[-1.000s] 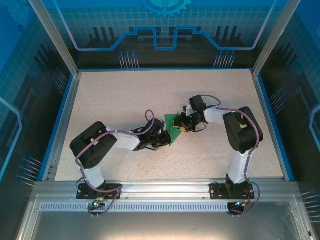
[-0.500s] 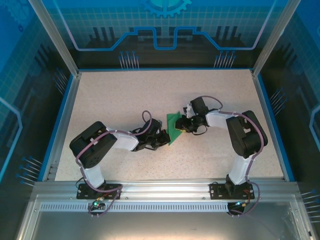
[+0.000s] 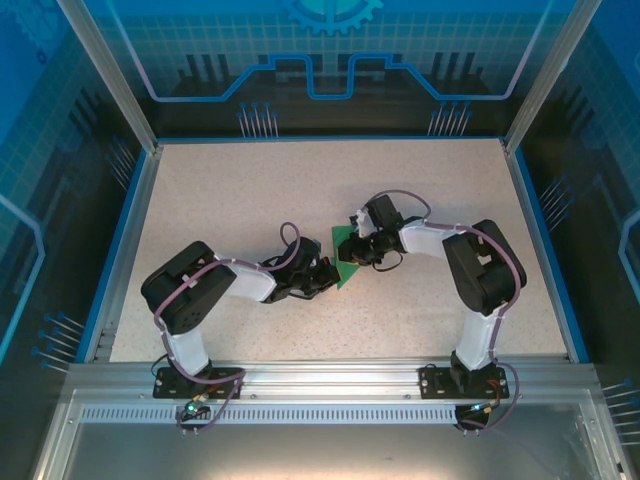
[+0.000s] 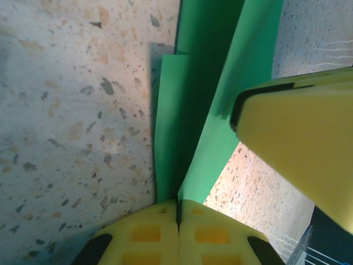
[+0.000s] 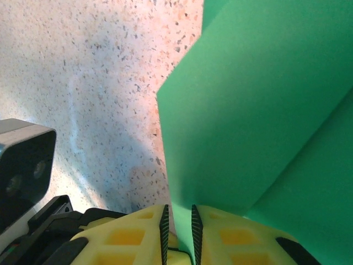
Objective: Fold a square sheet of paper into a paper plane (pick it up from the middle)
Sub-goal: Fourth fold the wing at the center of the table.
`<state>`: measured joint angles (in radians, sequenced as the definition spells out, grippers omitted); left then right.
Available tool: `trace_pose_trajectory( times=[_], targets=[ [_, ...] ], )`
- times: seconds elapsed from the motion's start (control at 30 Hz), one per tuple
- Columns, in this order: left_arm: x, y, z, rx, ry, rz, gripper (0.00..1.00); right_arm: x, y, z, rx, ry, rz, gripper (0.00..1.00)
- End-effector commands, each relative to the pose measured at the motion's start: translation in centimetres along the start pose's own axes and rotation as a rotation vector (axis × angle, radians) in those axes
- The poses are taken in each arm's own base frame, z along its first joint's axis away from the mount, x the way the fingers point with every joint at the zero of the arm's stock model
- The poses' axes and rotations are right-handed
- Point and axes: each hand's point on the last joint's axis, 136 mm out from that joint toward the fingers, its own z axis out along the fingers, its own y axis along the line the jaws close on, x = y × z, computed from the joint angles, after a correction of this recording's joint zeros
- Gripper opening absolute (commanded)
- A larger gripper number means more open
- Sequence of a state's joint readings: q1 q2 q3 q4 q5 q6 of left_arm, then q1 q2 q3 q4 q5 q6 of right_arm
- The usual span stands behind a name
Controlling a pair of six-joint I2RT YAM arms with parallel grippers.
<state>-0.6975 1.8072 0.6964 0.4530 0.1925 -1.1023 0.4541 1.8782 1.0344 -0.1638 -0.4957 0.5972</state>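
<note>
1 creased sheet (image 3: 344, 262), long axis near-far

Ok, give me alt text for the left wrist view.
The left gripper, shut, pinches the near edge of the folded green paper at the bottom of the frame. The paper runs up and away over the speckled table, and the right gripper's yellow finger reaches in from the right.

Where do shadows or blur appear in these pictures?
Left wrist: a dark shadow lies on the table left of the green paper. Right wrist: a soft shadow there too; the right end effector looks slightly blurred. Top external: even light, sharp.
</note>
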Motion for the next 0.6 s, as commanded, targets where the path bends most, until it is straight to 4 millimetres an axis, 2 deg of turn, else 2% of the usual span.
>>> trace_pose_trajectory(
  times=[0.0, 0.33, 0.57],
  targets=[
    [0.5, 3.6, 0.3, -0.094, 0.012, -0.068, 0.0, 0.8, 0.3, 0.9, -0.012, 0.049, -0.018, 0.2],
    [0.4, 4.6, 0.0, -0.128, 0.002, -0.096, 0.0, 1.7, -0.3, 2.1, 0.002, 0.099, -0.009, 0.18],
    [0.1, 3.6, -0.9, -0.119, -0.009, -0.063, 0.02, 2.2, -2.4, 2.9, 0.109, 0.131, 0.024, 0.16]
  ],
)
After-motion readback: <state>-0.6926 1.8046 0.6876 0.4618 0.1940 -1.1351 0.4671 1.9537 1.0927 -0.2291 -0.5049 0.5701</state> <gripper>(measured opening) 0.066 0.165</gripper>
